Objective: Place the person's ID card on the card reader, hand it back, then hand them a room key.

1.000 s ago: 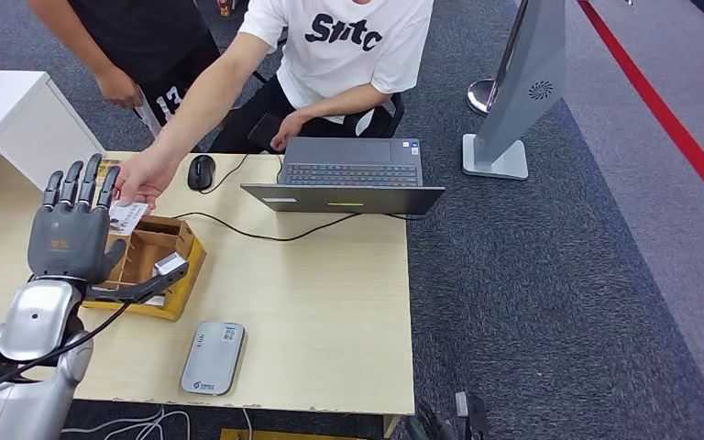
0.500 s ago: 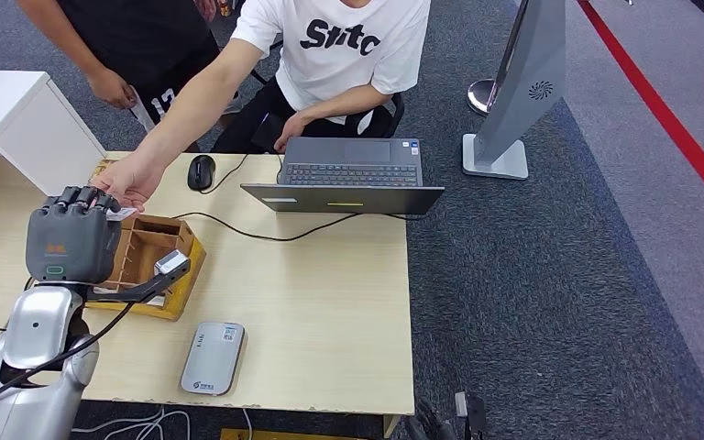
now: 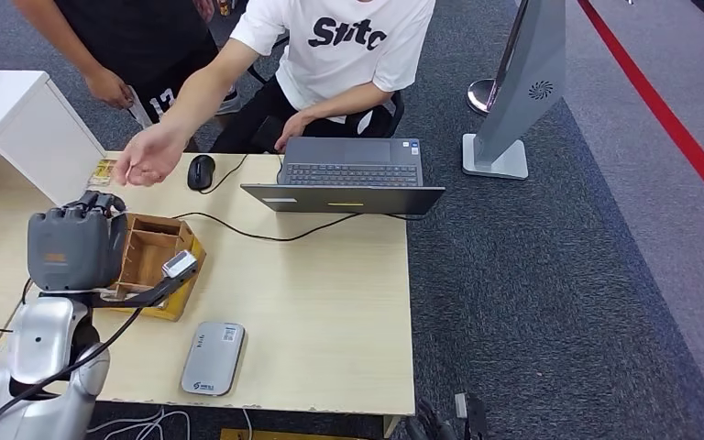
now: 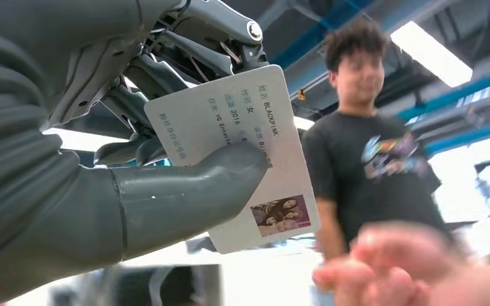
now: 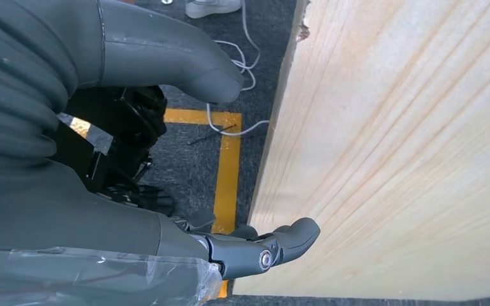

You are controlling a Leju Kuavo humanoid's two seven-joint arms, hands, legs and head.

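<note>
My left hand (image 3: 71, 246) is raised over the table's left side, above a wooden box (image 3: 158, 240), with its fingers curled in. In the left wrist view its thumb (image 4: 185, 191) and fingers pinch the white ID card (image 4: 230, 115), which has printed text and a small photo. A person's open hand (image 3: 149, 156) hovers a little beyond my hand, apart from the card; it appears blurred (image 4: 415, 274) close to the wrist camera. The grey card reader (image 3: 213, 357) lies flat near the table's front edge. My right hand (image 5: 102, 210) hangs beside the table's edge, fingers apart, holding nothing.
An open laptop (image 3: 348, 174) and a black mouse (image 3: 201, 170) sit at the table's far side, with a cable running across to the box. A white cabinet (image 3: 18, 119) stands at the far left. A seated person and a standing person are behind the table.
My left hand's fingers have curled down and taken the ID card. The person's hand has let go of it and drawn back and up.
</note>
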